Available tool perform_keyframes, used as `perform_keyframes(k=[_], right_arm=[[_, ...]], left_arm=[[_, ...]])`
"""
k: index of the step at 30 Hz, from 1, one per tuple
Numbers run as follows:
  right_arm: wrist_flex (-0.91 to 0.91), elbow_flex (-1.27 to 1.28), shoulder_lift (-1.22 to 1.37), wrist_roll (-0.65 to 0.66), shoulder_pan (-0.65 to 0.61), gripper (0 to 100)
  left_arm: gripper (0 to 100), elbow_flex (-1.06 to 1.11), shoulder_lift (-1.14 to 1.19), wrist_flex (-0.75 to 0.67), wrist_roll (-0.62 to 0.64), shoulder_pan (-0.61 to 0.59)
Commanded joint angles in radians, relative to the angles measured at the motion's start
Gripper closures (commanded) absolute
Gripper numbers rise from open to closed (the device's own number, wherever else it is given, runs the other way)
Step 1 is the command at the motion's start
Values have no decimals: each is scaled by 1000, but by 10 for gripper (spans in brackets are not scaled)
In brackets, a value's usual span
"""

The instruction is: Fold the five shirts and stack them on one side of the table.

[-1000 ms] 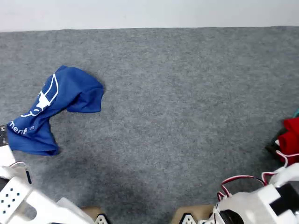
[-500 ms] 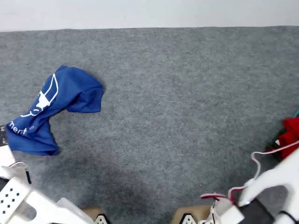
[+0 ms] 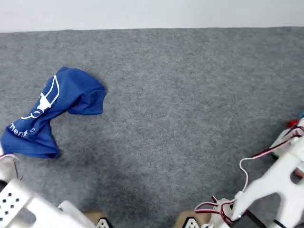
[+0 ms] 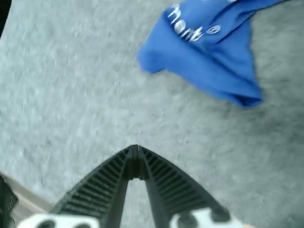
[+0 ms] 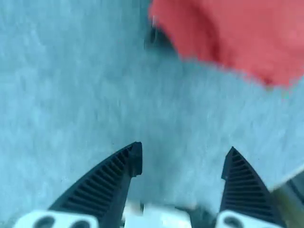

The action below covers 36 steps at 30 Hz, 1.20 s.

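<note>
A crumpled blue shirt (image 3: 52,111) lies on the left part of the grey felt desk (image 3: 190,95), and a red shirt (image 5: 237,33) lies at its right edge. The left tool (image 4: 134,160) hangs over bare felt near the blue shirt, its tips pressed together and empty. The right tool (image 5: 183,161) is spread wide just short of the red shirt, gripping nothing. The left arm (image 3: 19,206) and right arm (image 3: 273,185) sit low at the near edge.

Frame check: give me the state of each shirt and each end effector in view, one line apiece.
blue shirt: crumpled, unfolded, lying on the grey mat.
red shirt: lying on the grey mat, not gripped; too blurred to tell whether it is folded.
left end effector: shut, empty, aimed at bare mat short of the blue shirt.
right end effector: open, empty, aimed at bare mat short of the red shirt.
</note>
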Motion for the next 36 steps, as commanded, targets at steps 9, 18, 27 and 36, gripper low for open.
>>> perform_keyframes(k=[9, 18, 27, 36], right_arm=[[74, -91, -48, 149, 33, 721], [74, -38, -113, 302, 70, 721], [70, 127, -182, 385, 65, 721], [70, 132, -183, 387, 67, 721]], left_arm=[[958, -326, 460, 74, 57, 229], [862, -802, 942, 164, 55, 338], [757, -1010, 1243, 158, 54, 414], [758, -1268, 1570, 20, 60, 496]])
